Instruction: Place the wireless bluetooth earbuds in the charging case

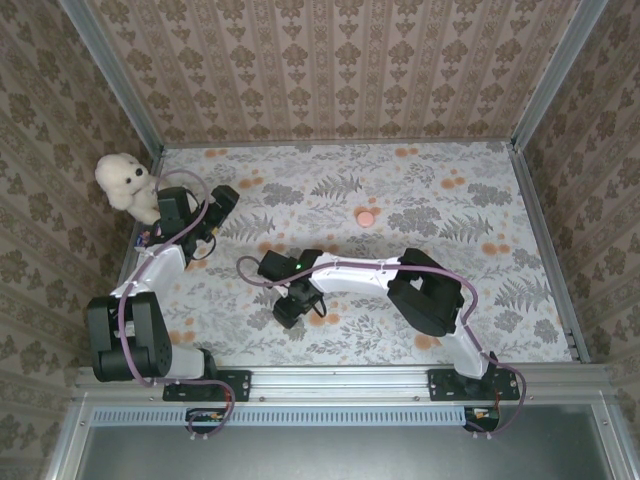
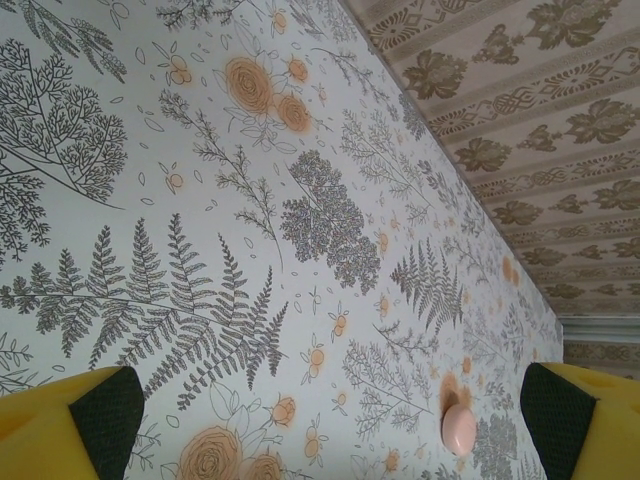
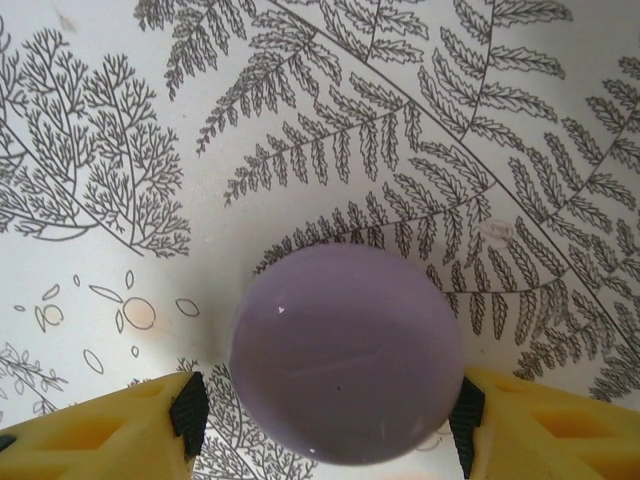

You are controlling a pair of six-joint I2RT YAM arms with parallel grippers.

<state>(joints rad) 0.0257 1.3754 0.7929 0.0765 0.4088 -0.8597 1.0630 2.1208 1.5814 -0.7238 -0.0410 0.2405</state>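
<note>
— Floral cloth [image 1: 330, 180] under wallpapered walls. White plush toy [image 1: 125, 183] at ten o'clock, with the left gripper [image 1: 224, 198] near it, spread wide and empty.
— And the right gripper [image 1: 288, 312]?
— At seven o'clock, parted around the lilac charging case [image 3: 345, 355], with a gap at one pad. A tiny pale bit [image 3: 495, 232] lies at the case's two o'clock. The pink case [image 1: 367, 217] sits near centre.

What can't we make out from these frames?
1. Right wrist view: whether the right hand actually touches the lilac case; the frame's bottom edge cuts off the pad tips.
2. Right wrist view: pale speck on the cloth, too small to call an earbud.
3. Top view: pink case, too small to tell lid open or closed.
</note>
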